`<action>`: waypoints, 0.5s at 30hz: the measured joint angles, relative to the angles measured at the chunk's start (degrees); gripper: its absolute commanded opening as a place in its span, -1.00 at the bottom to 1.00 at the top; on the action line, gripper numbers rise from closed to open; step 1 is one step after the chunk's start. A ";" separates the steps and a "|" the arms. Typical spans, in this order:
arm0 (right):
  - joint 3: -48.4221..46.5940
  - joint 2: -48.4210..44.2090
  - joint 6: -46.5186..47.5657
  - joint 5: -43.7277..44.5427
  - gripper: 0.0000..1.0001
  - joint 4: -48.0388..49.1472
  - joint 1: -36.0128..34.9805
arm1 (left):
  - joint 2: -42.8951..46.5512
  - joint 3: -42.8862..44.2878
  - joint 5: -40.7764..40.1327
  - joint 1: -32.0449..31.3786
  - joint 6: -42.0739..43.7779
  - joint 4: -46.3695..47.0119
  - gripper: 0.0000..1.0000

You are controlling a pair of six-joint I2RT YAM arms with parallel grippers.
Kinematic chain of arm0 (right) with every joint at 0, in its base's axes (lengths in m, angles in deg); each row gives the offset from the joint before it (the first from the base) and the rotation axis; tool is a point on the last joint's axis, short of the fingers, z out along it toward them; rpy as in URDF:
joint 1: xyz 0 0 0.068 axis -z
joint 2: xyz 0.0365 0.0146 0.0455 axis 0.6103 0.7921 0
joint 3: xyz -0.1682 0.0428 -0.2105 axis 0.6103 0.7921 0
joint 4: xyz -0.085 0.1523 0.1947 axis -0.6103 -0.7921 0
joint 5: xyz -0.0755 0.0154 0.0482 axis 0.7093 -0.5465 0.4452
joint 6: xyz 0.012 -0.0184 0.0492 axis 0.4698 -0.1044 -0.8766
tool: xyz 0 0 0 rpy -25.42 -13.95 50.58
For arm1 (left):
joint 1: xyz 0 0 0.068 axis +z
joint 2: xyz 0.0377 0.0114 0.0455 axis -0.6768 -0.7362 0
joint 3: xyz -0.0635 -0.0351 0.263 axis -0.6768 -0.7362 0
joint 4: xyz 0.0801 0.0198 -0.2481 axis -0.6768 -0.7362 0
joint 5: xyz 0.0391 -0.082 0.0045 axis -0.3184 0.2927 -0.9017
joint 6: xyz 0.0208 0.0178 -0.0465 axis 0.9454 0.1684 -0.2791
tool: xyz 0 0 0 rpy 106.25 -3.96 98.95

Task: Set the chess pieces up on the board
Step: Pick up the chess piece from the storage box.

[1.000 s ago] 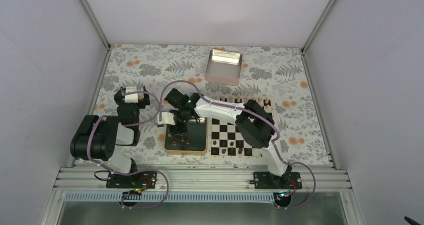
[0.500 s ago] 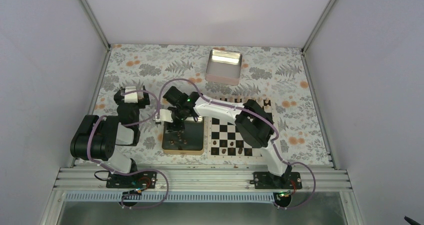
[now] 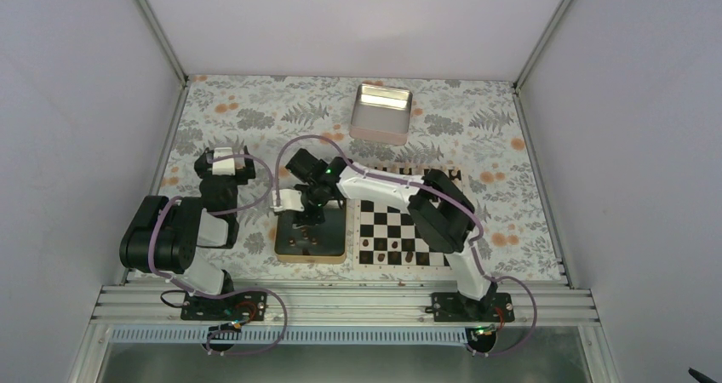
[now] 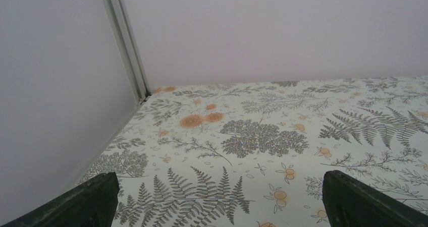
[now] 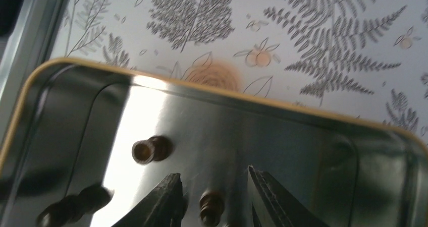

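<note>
- The right gripper [image 5: 214,204] hangs low over the gold-rimmed metal tray [image 5: 151,77]. Its jaws stand apart above one upright dark brown chess piece [image 5: 211,208], so nothing is clamped yet.
- A second dark piece [image 5: 150,149] stands upright on the tray floor just to the left. A blurred dark shape [image 5: 75,207] sits nearer the tray's left wall and could be one or two more.
- Judged from this, the step in hand is picking a piece out of the tray. The next move calls for lowering and closing squarely on the small figure without tipping it on the slick metal, then lifting it clear of the rim.
- Just right of the tray lies the chessboard [image 3: 387,221], with several dark pieces [image 3: 387,251] already on its near rows, and the lifted piece must go to a free square there.
- The left gripper [image 4: 222,202] is parked over the floral tablecloth [image 4: 262,136], jaws wide apart and empty.
- Farthest back, a silver tin [image 3: 379,133] stands well apart from the board.
</note>
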 measured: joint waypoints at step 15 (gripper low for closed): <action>2.45 -2.19 1.66 1.77 -0.29 -4.28 -3.10 | 0.00 0.00 0.00 -0.07 0.02 0.00 1.00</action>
